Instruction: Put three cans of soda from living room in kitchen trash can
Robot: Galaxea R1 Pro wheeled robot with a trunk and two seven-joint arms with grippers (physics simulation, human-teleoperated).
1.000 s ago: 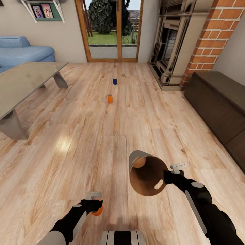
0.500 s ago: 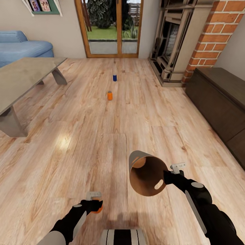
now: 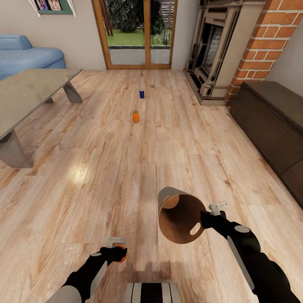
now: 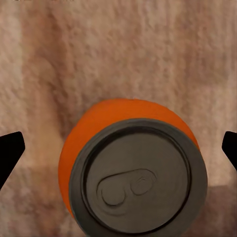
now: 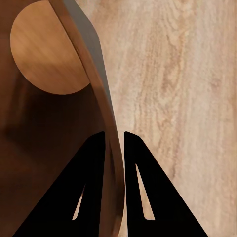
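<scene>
Head view: right end effector [image 3: 205,219] clamps the rim of the tilted tash can [image 3: 179,213], open mouth facing the camera. Left end effector [image 3: 118,254] is open above an orange can [image 3: 121,257] at 7 o'clock of the bin. Two more cans stand on the floor [image 3: 105,168] at 12 o'clock: orange soda can [image 3: 136,116], blue can [image 3: 142,94] beyond it.

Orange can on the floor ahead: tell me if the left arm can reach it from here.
Probably not. The left gripper is open above another can, and the orange can stands well ahead on open wood floor; driving closer seems necessary.
</scene>
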